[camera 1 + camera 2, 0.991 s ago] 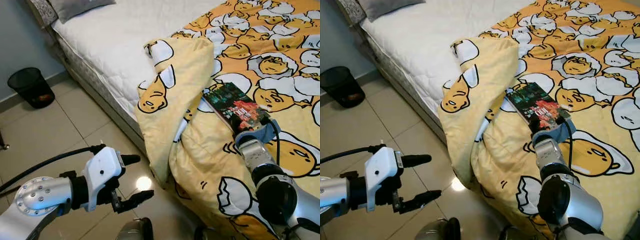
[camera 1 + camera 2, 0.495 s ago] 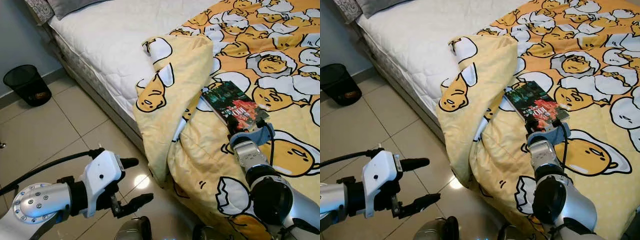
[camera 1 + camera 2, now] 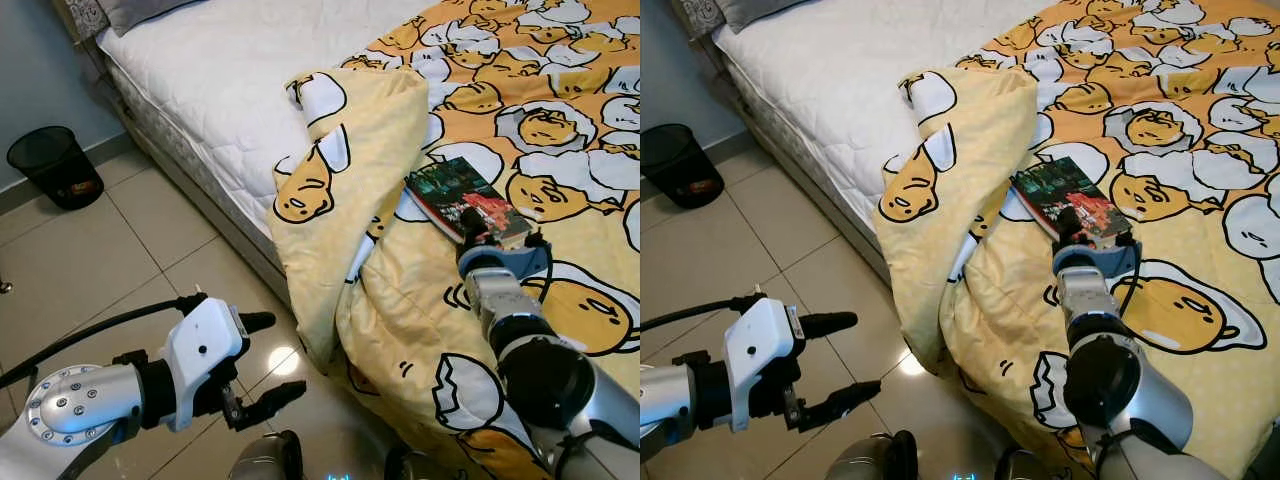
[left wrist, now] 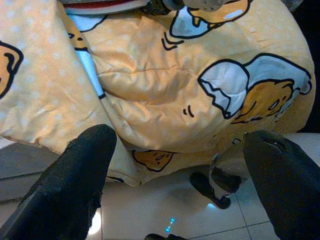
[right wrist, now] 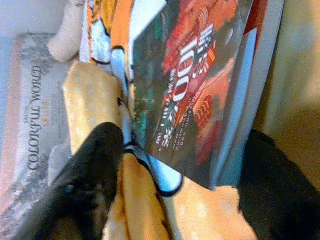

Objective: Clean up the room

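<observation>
A dark book with a red and green cover [image 3: 455,190] lies on the yellow egg-print quilt [image 3: 560,120] on the bed. My right gripper [image 3: 497,232] is at the book's near end, open. In the right wrist view its black fingers [image 5: 90,185] stand on either side of the book [image 5: 200,100], with a gap only on the left. My left gripper [image 3: 285,355] hangs open over the tiled floor beside the bed and holds nothing. The left wrist view has its fingers [image 4: 75,175] spread wide, facing the quilt's drooping edge [image 4: 165,90].
A folded flap of quilt [image 3: 340,200] hangs off the bed side toward the floor. The white mattress [image 3: 220,90] is bare on the left, with a grey pillow [image 3: 150,10] at its head. A black wastebasket [image 3: 55,165] stands on the tiles [image 3: 120,270] by the wall.
My right gripper has pushed forward, so its fingers now reach around the book's near end. The left arm has barely moved. The camera shifted slightly.
</observation>
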Robot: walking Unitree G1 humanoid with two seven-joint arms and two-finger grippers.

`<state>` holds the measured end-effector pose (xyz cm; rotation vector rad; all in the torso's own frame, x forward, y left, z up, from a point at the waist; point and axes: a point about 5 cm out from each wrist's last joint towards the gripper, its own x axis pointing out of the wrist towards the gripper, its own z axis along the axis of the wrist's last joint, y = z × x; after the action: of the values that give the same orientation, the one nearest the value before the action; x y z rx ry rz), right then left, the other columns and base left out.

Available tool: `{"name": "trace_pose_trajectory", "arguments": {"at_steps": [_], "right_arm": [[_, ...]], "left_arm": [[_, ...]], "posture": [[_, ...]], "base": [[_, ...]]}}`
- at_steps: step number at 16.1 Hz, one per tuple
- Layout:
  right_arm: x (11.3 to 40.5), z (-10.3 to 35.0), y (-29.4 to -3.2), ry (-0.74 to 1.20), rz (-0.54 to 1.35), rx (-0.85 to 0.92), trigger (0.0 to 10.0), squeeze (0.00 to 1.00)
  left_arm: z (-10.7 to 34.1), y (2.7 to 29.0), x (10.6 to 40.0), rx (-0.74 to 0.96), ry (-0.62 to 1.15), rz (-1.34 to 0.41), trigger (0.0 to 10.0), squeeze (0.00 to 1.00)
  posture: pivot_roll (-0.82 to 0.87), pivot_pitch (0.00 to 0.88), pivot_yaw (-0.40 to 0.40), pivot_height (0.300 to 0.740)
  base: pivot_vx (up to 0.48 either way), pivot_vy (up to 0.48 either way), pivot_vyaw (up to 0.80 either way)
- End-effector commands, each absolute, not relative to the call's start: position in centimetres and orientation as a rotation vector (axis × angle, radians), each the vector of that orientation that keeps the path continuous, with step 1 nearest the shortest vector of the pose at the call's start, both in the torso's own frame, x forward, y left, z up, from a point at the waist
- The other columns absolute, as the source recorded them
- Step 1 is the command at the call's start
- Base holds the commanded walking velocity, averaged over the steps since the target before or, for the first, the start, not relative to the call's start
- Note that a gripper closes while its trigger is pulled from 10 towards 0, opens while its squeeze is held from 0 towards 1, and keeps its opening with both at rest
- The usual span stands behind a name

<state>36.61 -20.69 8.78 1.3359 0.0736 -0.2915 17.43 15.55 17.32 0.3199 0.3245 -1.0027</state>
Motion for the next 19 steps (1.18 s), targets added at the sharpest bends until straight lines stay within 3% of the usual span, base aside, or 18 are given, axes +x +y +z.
{"name": "trace_pose_trajectory", "arguments": {"at_steps": [1,15,19], "right_arm": [[36.9,9.3,-20.7,0.052,-0.27,1.355,0.0,0.0],[36.4,8.3,-20.6,0.104,-0.305,1.289,0.0,0.0],[36.1,7.6,-20.0,0.12,-0.301,1.282,0.0,0.0]], "left_arm": [[17.4,15.5,17.3,0.321,0.317,-1.002,10.0,0.24],[17.5,15.0,17.9,0.303,0.276,-0.978,10.0,0.24],[16.9,14.9,18.5,0.298,0.254,-0.934,10.0,0.24]], "posture": [[0.26,0.165,0.058,0.74],[0.25,0.15,0.052,0.74],[0.22,0.106,0.041,0.74]], "base": [[0.0,0.0,0.0],[0.0,0.0,0.0],[0.0,0.0,0.0]]}}
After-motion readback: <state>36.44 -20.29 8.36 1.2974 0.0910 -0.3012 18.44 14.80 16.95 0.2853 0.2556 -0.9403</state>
